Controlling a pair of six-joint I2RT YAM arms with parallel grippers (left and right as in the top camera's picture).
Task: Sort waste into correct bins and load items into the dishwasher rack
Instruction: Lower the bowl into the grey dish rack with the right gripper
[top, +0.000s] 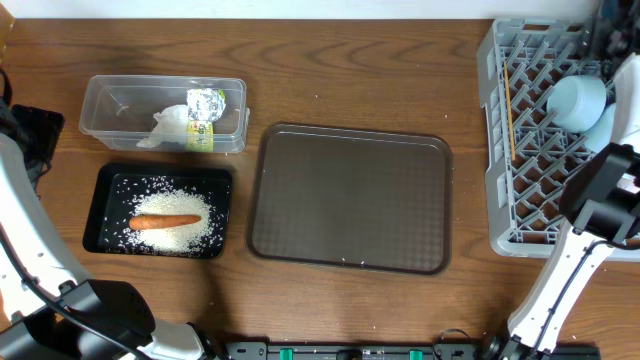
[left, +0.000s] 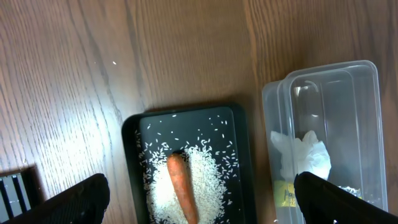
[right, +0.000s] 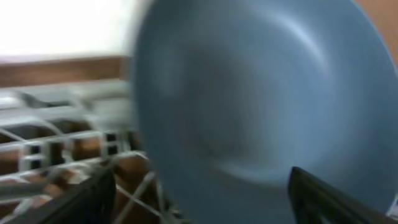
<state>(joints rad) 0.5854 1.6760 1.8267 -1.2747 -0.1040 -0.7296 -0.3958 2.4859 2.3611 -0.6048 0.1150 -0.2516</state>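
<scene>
The black tray (top: 100, 205) holds the white rice (top: 185, 232) and the orange carrot (top: 165, 221). The clear container (top: 110, 105) behind it holds the white-and-green wrapper (top: 203, 118). My left gripper (left: 200, 182) hovers open and empty to the left of the black tray (left: 132, 162) and next to the clear container (left: 348, 112). The grey rack (top: 520, 232) holds the chopsticks (top: 510, 110), the light-blue cup-like bowl (top: 578, 100) and a paler cup (top: 603, 124). My right gripper (right: 202, 186) is open over the rack, with the large blue bowl (right: 261, 93) blurred close in front of it.
The empty brown serving tray (top: 350, 198) lies in the middle between the bins and the rack. My right arm (top: 600, 195) reaches over the rack's near right part. My left arm runs along the table's left edge.
</scene>
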